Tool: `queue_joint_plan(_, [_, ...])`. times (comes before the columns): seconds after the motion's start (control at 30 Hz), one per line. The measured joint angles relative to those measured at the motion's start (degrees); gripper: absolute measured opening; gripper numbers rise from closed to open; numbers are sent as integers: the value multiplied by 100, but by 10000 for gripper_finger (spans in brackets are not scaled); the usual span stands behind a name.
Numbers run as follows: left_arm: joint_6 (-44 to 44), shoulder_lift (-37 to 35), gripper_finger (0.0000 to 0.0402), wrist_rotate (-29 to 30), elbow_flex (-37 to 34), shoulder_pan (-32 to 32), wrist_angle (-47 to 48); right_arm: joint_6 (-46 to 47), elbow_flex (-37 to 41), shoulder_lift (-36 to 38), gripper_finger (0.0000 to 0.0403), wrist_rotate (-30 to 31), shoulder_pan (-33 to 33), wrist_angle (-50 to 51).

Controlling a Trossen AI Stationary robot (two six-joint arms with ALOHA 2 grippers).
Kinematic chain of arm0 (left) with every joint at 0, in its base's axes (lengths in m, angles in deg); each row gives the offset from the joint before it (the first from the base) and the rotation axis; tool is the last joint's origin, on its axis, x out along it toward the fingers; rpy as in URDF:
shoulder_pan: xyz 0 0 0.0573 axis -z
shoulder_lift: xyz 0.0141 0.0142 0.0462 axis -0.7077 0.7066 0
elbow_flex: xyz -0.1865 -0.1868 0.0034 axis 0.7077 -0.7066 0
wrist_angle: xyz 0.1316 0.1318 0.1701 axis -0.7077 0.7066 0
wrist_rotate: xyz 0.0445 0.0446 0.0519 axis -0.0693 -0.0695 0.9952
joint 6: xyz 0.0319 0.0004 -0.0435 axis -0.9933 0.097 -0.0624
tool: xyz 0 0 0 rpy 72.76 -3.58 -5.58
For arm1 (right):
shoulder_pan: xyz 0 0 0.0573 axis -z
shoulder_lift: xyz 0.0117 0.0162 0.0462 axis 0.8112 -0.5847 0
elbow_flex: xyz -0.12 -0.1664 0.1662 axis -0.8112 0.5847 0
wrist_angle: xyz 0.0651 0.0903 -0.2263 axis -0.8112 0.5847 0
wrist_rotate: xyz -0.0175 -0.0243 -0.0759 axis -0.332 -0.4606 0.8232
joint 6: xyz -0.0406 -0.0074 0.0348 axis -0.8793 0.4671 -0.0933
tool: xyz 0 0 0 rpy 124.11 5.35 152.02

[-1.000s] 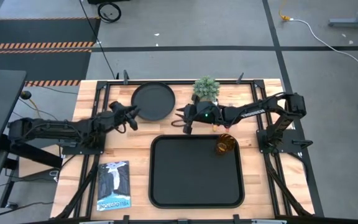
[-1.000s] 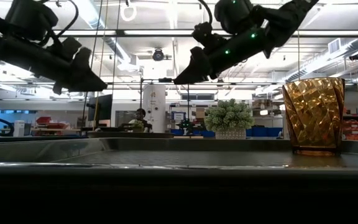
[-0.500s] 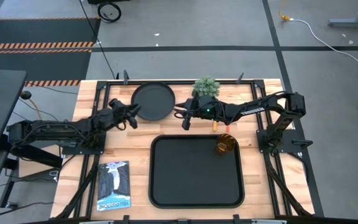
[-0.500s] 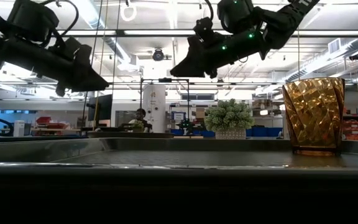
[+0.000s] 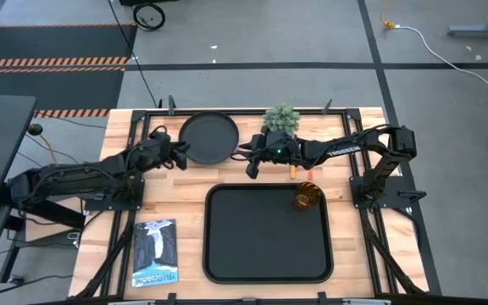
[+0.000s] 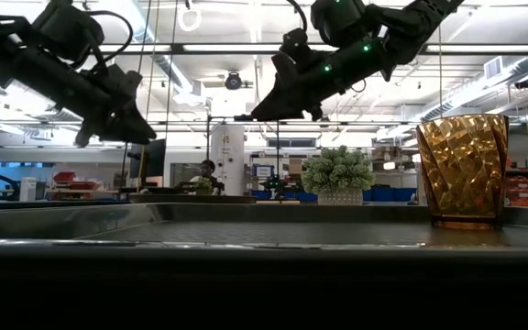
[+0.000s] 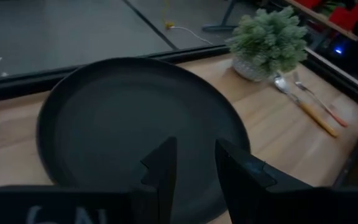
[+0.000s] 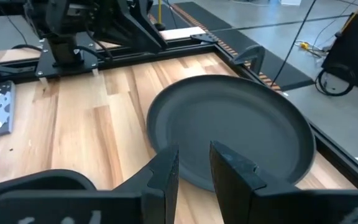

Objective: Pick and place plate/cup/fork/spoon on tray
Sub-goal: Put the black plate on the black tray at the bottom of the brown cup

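Left gripper (image 5: 179,155) had barely moved since a second earlier, staying by plate's left rim; right gripper (image 5: 250,165) had stayed by plate's right rim. Both above table, fingers slightly parted, nothing held. Plate lay flat at table's far edge. Cup (image 5: 305,197) stood upright in tray's far right corner. Spoon (image 7: 298,103) and fork (image 7: 319,101) lay side by side beside plant (image 5: 281,119), bowl and tines toward it.
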Motion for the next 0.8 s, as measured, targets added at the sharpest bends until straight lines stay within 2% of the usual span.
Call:
queue_joint_plan(0.27, [-14,117,119,-90,0,-282,85,7,0,-7,96,45,117,158])
queue_joint_plan(0.53, [31,672,119,-258,-2,-360,84,-9,-10,-7,96,-131,250,-92])
queue_joint_plan(0.8, [-94,699,119,-346,-2,-454,51,-191,-409,-9,96,-168,271,349])
